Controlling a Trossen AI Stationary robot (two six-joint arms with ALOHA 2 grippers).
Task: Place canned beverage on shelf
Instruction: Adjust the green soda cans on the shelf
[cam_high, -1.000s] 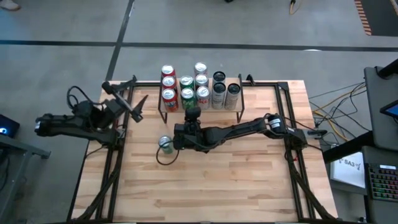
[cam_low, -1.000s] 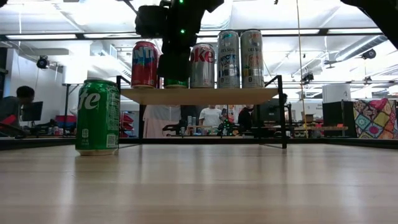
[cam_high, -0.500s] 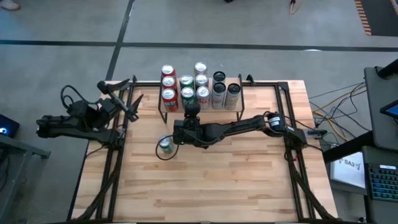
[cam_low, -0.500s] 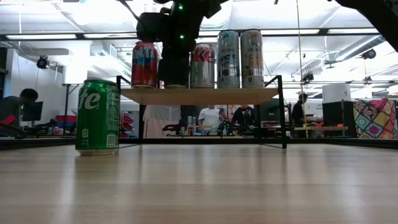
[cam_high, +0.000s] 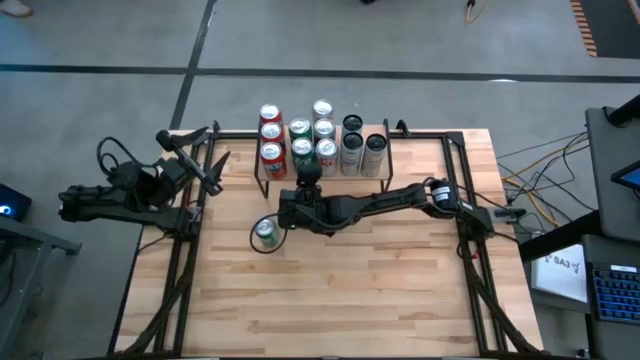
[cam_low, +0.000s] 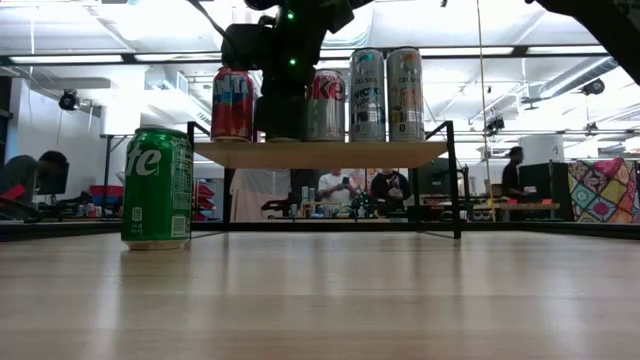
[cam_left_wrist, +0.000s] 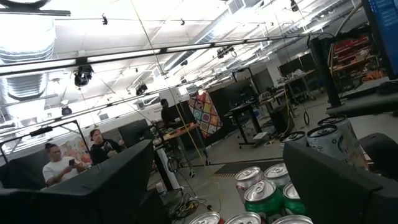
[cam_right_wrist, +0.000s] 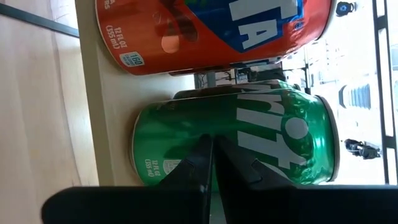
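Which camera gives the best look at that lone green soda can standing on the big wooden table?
The low view: the green can stands upright there, unobstructed, its side and label plain. The high view shows its silver top and part of its green side, near the right gripper. The two wrist views show green cans at the shelf, not this one.

Dark jointed arms (cam_high: 375, 207), black cables (cam_high: 112, 152)

Bright workshop, ceiling lights (cam_low: 150, 28), desks (cam_low: 520, 208)

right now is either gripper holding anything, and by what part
Nothing is held. The right gripper is shut and empty in front of a green can on the shelf; the left gripper is open.
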